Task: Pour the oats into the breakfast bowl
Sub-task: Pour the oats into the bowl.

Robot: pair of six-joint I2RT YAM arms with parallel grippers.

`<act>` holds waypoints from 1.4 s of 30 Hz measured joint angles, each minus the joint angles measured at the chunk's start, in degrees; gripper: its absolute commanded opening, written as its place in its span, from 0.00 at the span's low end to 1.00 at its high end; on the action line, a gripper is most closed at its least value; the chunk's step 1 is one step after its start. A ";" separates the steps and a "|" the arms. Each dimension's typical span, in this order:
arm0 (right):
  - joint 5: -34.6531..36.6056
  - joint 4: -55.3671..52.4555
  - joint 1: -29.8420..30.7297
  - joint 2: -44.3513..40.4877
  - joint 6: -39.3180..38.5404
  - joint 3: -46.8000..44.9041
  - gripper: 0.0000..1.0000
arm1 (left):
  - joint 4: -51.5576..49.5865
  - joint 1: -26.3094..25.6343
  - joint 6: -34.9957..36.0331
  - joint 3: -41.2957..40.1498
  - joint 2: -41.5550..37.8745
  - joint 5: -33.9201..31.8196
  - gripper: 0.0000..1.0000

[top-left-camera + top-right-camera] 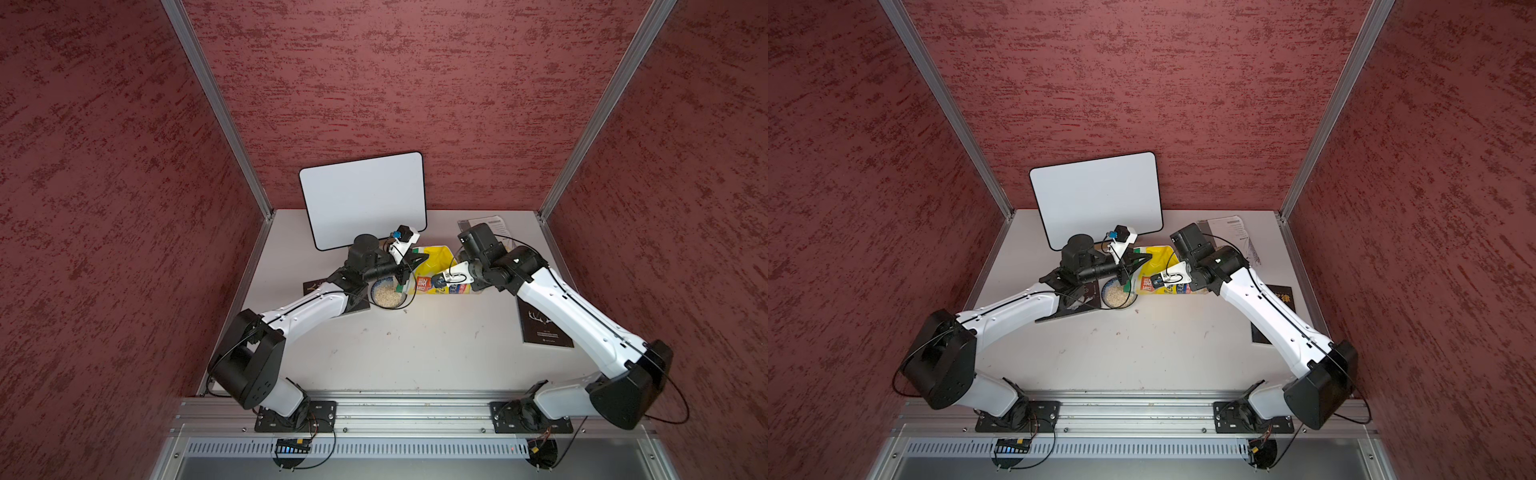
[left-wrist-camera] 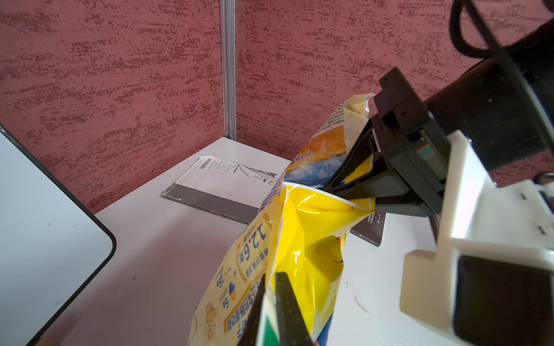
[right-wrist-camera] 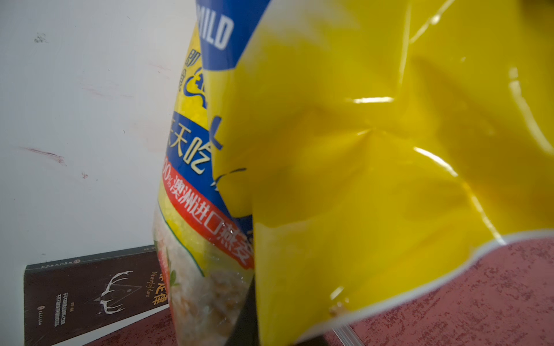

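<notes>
The yellow oats pouch point(image 1: 436, 266) point(image 1: 1156, 266) hangs tilted between my two grippers, its green-white mouth end low over the right rim of the breakfast bowl point(image 1: 374, 291) point(image 1: 1105, 287). Pale oats point(image 1: 387, 296) point(image 1: 1116, 296) fill the bowl. My left gripper point(image 2: 272, 275) point(image 1: 417, 261) is shut on the pouch's top band. My right gripper point(image 2: 344, 193) is shut on the pouch's bottom fold, the higher end. The right wrist view is mostly filled by the pouch point(image 3: 359, 167), with one dark finger point(image 3: 248, 317) showing beside it.
A whiteboard point(image 1: 363, 199) leans on the back wall behind the left gripper. A paper booklet point(image 1: 486, 224) lies at the back right. One dark book point(image 1: 544, 328) lies under the right arm and another point(image 1: 318, 286) under the left. A few flakes point(image 1: 406, 311) lie beside the bowl.
</notes>
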 measured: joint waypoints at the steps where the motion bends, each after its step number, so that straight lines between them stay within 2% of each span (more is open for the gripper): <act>1: -0.44 0.31 -0.24 -0.24 0.46 -0.57 0.00 | -0.37 -0.11 0.15 0.02 -0.17 -0.02 0.06; 14: -10.08 4.13 -4.26 -5.64 9.16 -9.38 0.00 | -3.96 -1.42 0.44 1.97 -0.44 0.00 0.06; 22: -16.83 7.39 -7.13 -6.03 12.83 -12.96 0.00 | -5.81 -1.97 1.01 2.86 -0.42 0.00 0.06; 37: -22.80 11.34 -10.25 -7.02 16.26 -17.66 0.00 | -8.66 -3.74 1.75 4.57 -0.11 -0.39 0.06; 42: -25.00 12.28 -11.76 -8.02 17.07 -18.75 0.07 | -8.50 -3.93 2.32 5.40 0.63 -0.35 0.06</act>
